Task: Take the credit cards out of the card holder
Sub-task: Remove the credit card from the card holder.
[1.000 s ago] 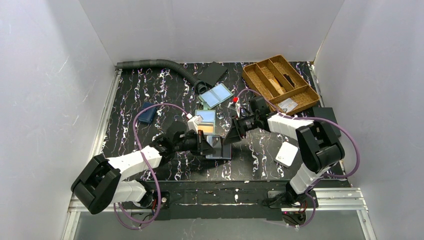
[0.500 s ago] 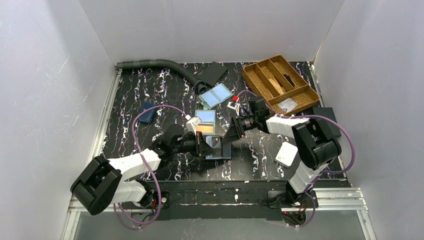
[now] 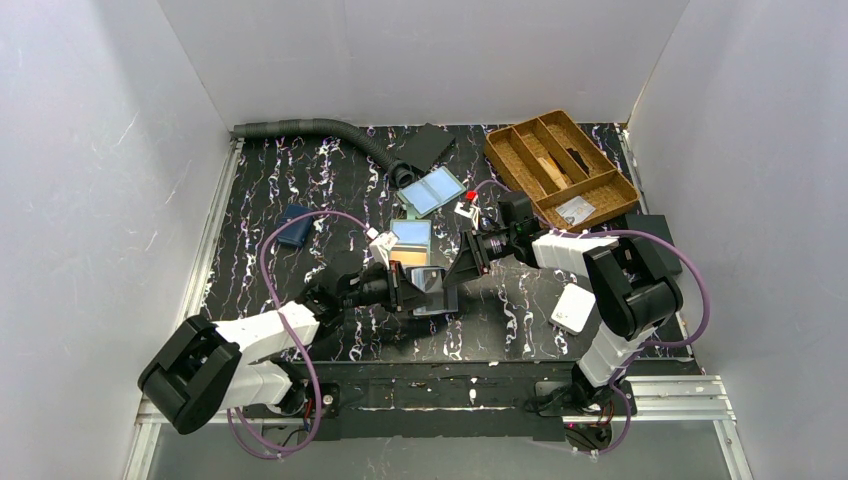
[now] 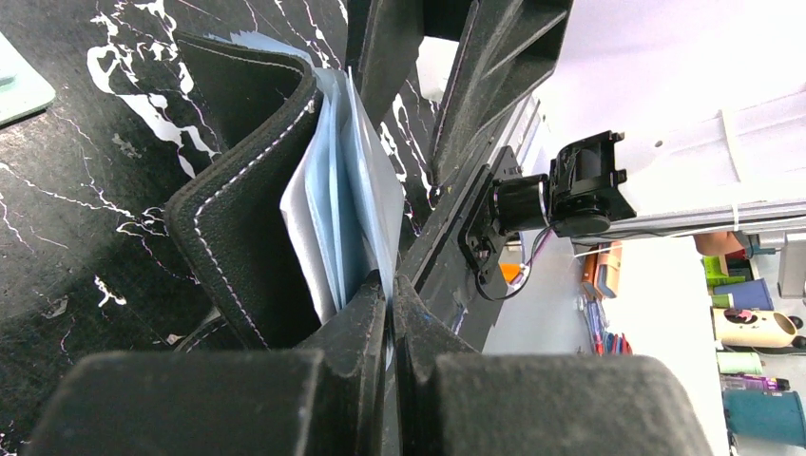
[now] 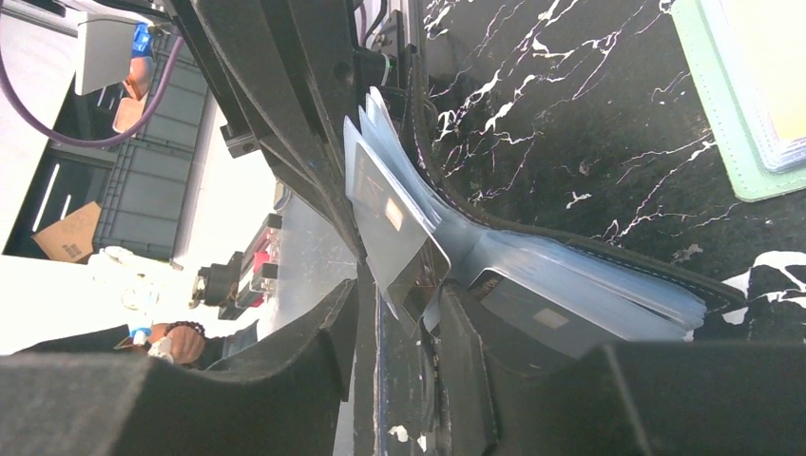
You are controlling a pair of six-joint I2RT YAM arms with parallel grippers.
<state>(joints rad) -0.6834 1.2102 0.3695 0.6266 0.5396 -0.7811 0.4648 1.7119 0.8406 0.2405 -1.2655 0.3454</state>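
Black, white-veined table (image 3: 300,180) carries the card holder (image 4: 238,218) near its middle, toward the front edge. The holder has a black stitched cover, lies open with one side lifted, and its clear sleeves (image 4: 333,190) are fanned out. The left gripper (image 4: 390,285) is pressed together on a sleeve's edge. The right gripper (image 5: 399,294) is half-spread around another sleeve, which shows a grey-black credit card (image 5: 394,223) with a chip.

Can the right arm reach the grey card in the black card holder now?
Probably yes: the open right pincer straddles the grey card, which sticks out of the black card holder; the left pincer clamps the clear sleeves.
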